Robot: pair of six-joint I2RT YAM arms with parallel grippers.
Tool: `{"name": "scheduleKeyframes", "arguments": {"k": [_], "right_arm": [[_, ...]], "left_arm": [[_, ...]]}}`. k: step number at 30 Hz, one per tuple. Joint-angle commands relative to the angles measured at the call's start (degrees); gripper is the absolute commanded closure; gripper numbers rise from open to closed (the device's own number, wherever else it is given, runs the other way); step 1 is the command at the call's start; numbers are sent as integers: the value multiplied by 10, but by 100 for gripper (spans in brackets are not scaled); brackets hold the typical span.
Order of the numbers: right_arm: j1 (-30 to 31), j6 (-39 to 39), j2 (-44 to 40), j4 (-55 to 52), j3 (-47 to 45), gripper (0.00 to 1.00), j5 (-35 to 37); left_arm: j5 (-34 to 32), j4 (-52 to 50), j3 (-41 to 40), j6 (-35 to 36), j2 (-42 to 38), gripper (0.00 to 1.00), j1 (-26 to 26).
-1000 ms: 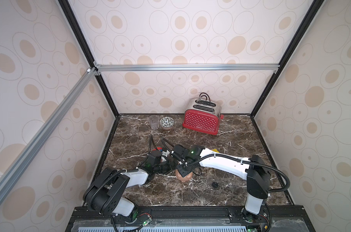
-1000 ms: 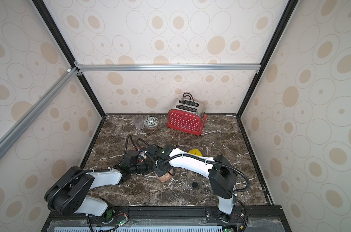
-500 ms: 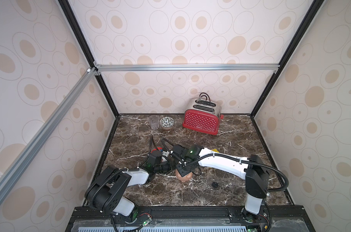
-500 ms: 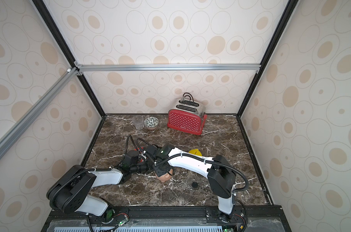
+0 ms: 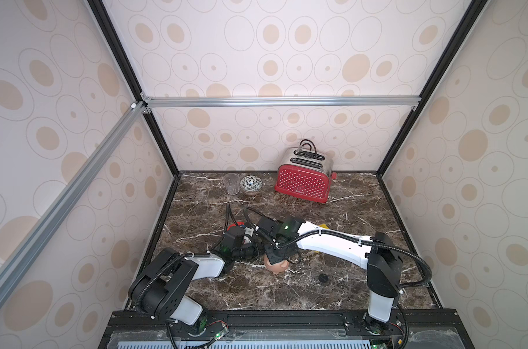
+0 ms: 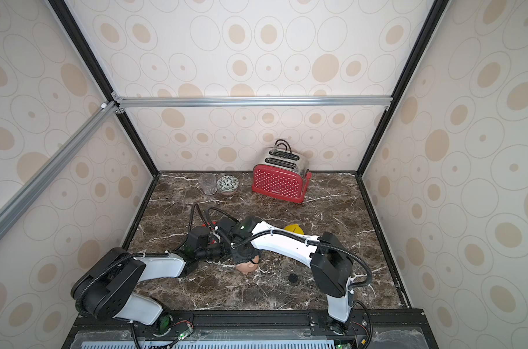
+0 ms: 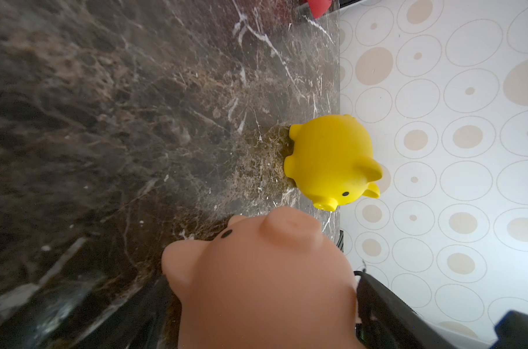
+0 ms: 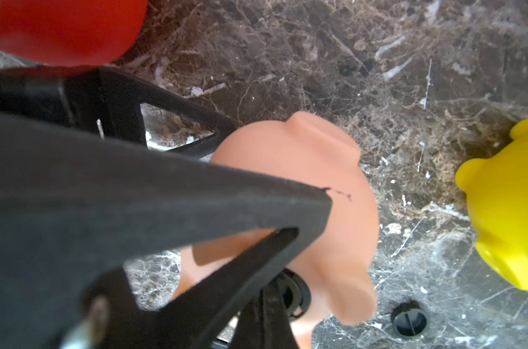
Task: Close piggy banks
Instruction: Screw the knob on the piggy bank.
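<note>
The pink piggy bank (image 5: 277, 267) lies on its back on the marble top (image 5: 332, 290), its snout (image 7: 290, 225) pointing toward the yellow piggy bank (image 7: 329, 160). My left gripper (image 7: 262, 317) is wide open around the pink body, one finger (image 8: 178, 133) on each side. At the round belly hole, my right gripper (image 8: 272, 305) is shut on a black plug (image 8: 296, 294). The yellow piggy bank (image 5: 324, 226) stands behind the right forearm. Part of the red piggy bank (image 5: 237, 225) shows behind the left wrist, and it is close by in the right wrist view (image 8: 69, 30).
A loose black plug (image 5: 323, 277) lies on the marble just right of the pink pig. At the back wall stand a red dotted toaster (image 5: 302, 184), a clear glass (image 5: 231, 184) and a small patterned bowl (image 5: 250, 184). Both forearms cross low over the table's middle.
The left gripper's jaws have drawn in slightly around the pink pig. The right gripper stays shut at the belly hole, and nothing else has moved noticeably.
</note>
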Motion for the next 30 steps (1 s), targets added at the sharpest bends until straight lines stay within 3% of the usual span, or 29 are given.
{"name": "scheduleKeyframes", "arguments": {"k": [1,8,30], "right_arm": [[-17,51,42,-44,-21,100,8],[-25,102,45,-80,-8,100,22],[-42,210,49,11,-47,100,-97]], "left_arm": [[-19,-6,-7,-6,12,4,-6],[-20,-4,-9,-6,14,4,-7],[-19,3,-14,-7,19,5,-11]]}}
